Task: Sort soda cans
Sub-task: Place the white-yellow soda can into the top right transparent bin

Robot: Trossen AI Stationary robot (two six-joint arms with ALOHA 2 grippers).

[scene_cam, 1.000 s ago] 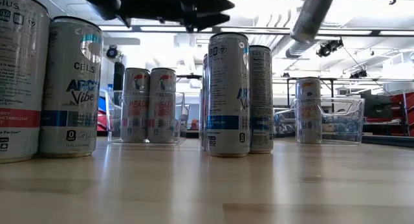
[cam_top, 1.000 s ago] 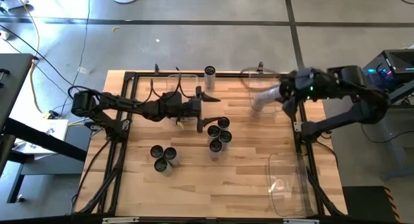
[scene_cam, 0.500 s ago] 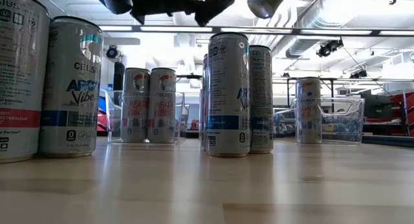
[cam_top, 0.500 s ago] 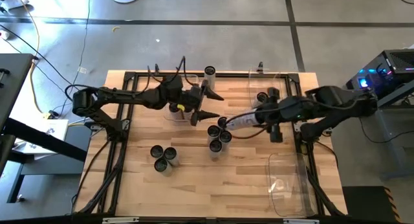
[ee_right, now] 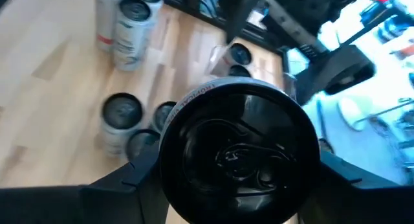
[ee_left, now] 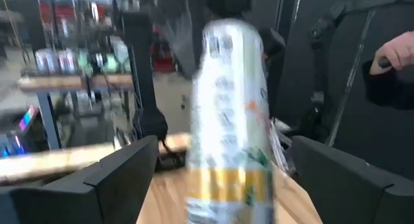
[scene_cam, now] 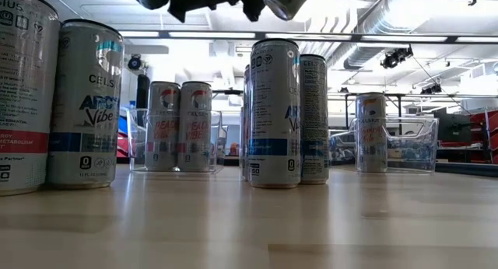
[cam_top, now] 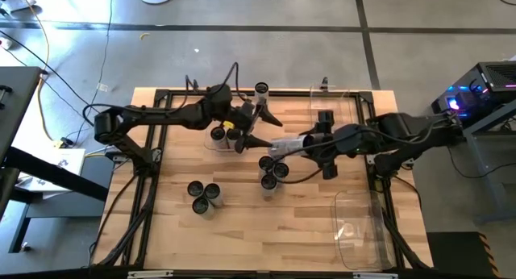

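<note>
A soda can [cam_top: 284, 145] hangs above the table's middle, lying almost level, with my right gripper [cam_top: 297, 143] shut on it. In the low view the soda can [scene_cam: 286, 0] shows at the top edge. My left gripper [cam_top: 266, 130] is open; its fingers [ee_left: 123, 179] stand on either side of the can's free end [ee_left: 226, 114] without touching. Below, several cans [cam_top: 272, 170] stand together at mid-table, three cans [cam_top: 204, 194] stand nearer left, one can [cam_top: 261, 89] stands by the far edge, and more cans [cam_top: 224, 135] stand in a clear bin [cam_top: 211, 142]. My right gripper pinches the can's round wall [ee_right: 169, 130] between its two fingers [ee_right: 126, 182], at the end that faces its wrist. The fingers come from the table's right, slanting a little down, and lie along the can. The can is lifted clear, its other end pointing at my left gripper.
A clear bin [cam_top: 348, 97] with a can [cam_top: 326, 120] in it stands at the far right, and another clear bin [cam_top: 359, 226] lies at the near right. Bare wood lies along the near edge. A person's hand [ee_left: 394, 56] shows beyond the table.
My right gripper has carried the can from the far right bin toward the table's middle and my left gripper, rolling as it went, so the can now lies almost level. My left gripper has risen, turned and swung a little toward the far edge.
</note>
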